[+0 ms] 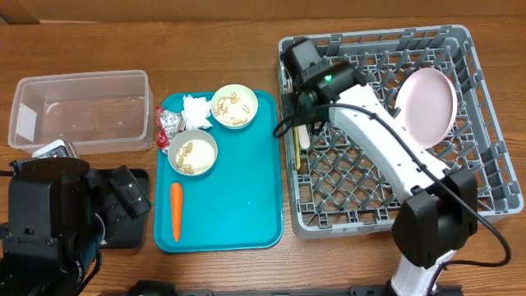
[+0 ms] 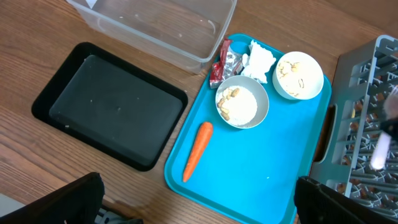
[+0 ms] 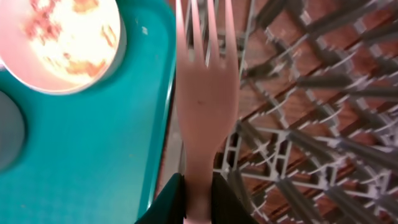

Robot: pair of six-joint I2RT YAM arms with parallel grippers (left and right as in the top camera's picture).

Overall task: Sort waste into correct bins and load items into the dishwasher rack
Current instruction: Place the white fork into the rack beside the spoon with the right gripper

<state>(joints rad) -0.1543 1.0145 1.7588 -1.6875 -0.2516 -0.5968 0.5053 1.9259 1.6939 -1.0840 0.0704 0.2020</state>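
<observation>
My right gripper (image 3: 199,200) is shut on the handle of the pale pink fork (image 3: 205,93) and holds it over the left edge of the grey dishwasher rack (image 1: 485,177). The pink plate (image 1: 426,105) stands in the rack. A yellow spoon (image 1: 294,146) lies by the rack's left wall. Two bowls with crumbs (image 1: 234,105) (image 1: 193,154), the napkin (image 1: 196,109), the foil wrapper (image 1: 168,123) and the carrot (image 1: 176,210) lie on the teal tray (image 1: 238,214). My left gripper (image 2: 199,208) is open and empty, high above the black tray. The cup is out of view.
The clear tub (image 1: 78,107) stands at the back left. The black tray (image 2: 109,102) lies in front of it, left of the teal tray, partly under my left arm in the overhead view. The rack almost touches the teal tray's right edge.
</observation>
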